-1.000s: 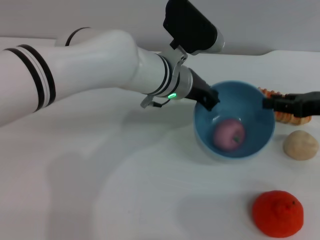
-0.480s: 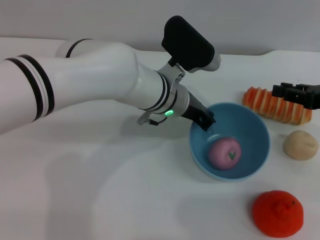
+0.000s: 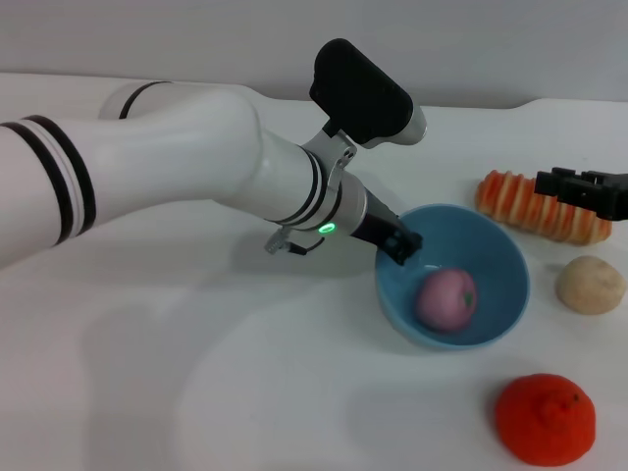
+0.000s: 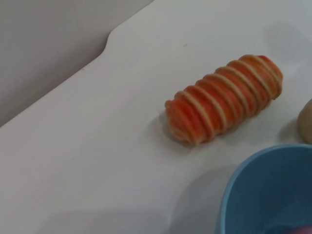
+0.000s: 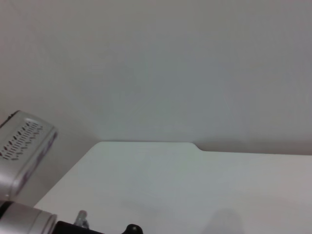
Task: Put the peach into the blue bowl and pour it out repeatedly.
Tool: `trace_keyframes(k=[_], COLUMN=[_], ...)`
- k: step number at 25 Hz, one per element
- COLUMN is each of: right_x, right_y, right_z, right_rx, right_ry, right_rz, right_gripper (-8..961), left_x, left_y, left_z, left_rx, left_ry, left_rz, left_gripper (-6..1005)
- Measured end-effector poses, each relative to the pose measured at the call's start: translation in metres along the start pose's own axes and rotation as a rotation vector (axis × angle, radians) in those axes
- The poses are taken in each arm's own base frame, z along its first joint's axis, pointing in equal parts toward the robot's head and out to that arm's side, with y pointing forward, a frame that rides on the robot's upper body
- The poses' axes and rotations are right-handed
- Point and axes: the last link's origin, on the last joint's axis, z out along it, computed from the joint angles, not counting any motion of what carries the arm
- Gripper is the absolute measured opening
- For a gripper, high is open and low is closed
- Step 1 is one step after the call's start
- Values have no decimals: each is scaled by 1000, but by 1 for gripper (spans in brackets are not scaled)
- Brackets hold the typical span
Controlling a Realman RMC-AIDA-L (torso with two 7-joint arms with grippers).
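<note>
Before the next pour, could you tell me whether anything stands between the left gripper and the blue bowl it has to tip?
Nothing visible does. The left gripper is already at the blue bowl, on its left rim, and the peach lies inside.

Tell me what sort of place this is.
Probably a robot test bench, not a kitchen: a plain white table against a blank wall, toy foods like the peach in the blue bowl, nothing else.

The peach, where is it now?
In the head view, the peach sits inside the blue bowl on the table's right side, by the left gripper at the bowl's rim.
</note>
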Motion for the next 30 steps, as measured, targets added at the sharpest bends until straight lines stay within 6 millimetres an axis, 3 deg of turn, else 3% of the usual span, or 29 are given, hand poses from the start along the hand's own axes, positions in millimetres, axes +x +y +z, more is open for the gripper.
trace_keyframes(k=[3, 6, 11, 17, 20, 22, 26, 30], right_x=[4, 9, 15, 20, 25, 30, 45, 60], right_y=[-2, -4, -11, -17, -19, -21, -28, -33], right_z=[-1, -4, -12, -29, -37, -42, -48, -51], right_rx=[8, 19, 49, 79, 99, 122, 194, 318], right_ry=[-1, -10, -46, -183, -260, -298, -355, -485], right_rz=[-20, -43, -40, -53, -65, -84, -146, -244], right_gripper=[341, 341, 396, 567, 606, 614, 617, 616], left_x=[3, 6, 19, 37, 39, 35, 16, -7], left_y=[4, 8, 11, -3, -17, -25, -35, -31], left_z=[-2, -5, -17, -43, -57, -60, -63, -66], left_rx=[-11, -19, -25, 54, 122, 157, 264, 409], left_ry=[22, 48, 146, 328, 426, 458, 530, 647], left_rz=[-12, -12, -27, -58, -99, -124, -149, -130], left_gripper=[119, 341, 445, 570, 712, 807, 808, 811])
